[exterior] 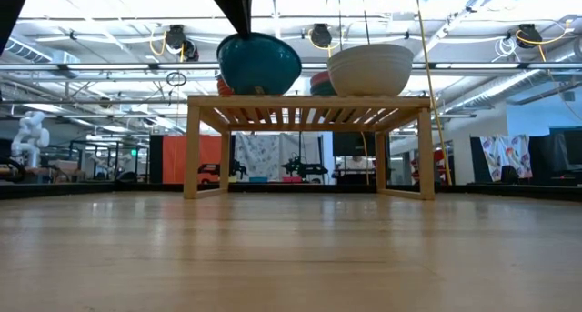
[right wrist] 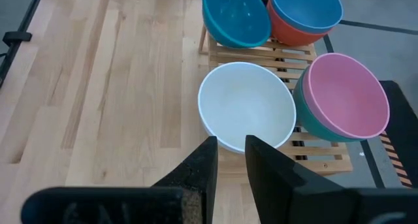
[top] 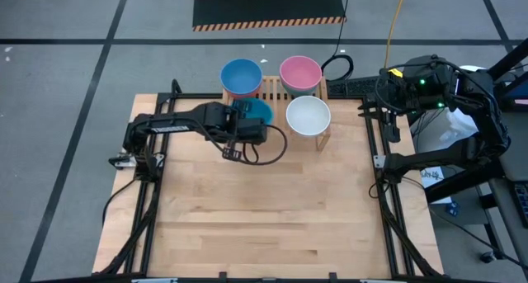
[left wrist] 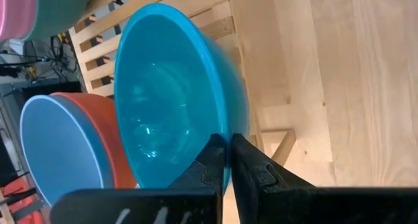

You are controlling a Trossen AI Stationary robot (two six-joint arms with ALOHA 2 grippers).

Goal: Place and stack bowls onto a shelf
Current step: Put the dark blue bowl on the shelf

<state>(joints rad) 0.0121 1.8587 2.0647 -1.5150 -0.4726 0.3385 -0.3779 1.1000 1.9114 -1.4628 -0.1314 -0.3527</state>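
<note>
Fingers of our left gripper (left wrist: 228, 160) pinch the teal bowl's (left wrist: 176, 93) rim, so it hangs tilted over the shelf (top: 324, 90), ready to seat. Our right gripper (right wrist: 228, 160) waits with jaws spread, the white bowl (right wrist: 247, 114) just ahead.

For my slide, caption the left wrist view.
Left gripper pinches the teal bowl's rim at the shelf.
</note>
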